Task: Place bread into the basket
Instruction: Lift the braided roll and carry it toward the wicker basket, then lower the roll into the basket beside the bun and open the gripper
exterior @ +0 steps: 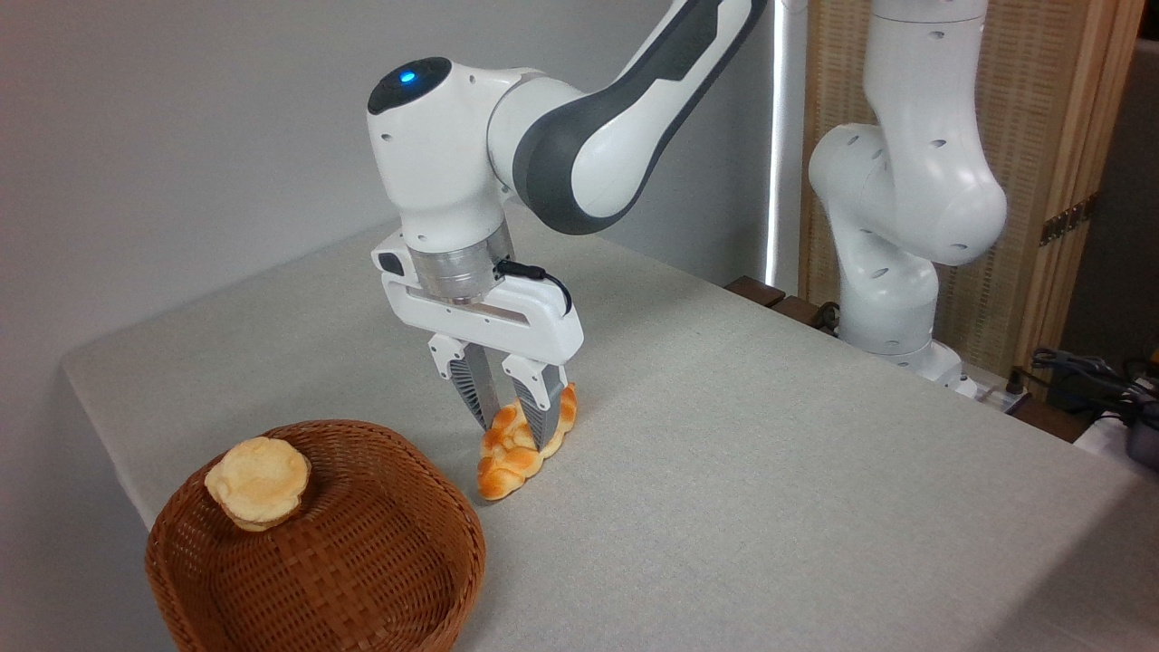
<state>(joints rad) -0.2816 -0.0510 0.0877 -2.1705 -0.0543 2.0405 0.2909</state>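
**Fingers astride the loaf**

The bread [521, 450] lies on the table [770, 471], just right of the basket [380, 580] and not yet in it. The gripper [514, 427] straddles its middle, one finger either side — whether they already pinch it I cannot tell. It looks light, glossy and perhaps slippery; a mid-length grip across the braid should balance it. A bun [259, 482] sits in the basket, against its far-left side.

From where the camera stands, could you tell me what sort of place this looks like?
Probably a robotics lab or test room, not a kitchen: a Franka arm is mounted at a cloth-covered table holding only a braided loaf, a wicker basket and a bun, with loose cables at the right edge.
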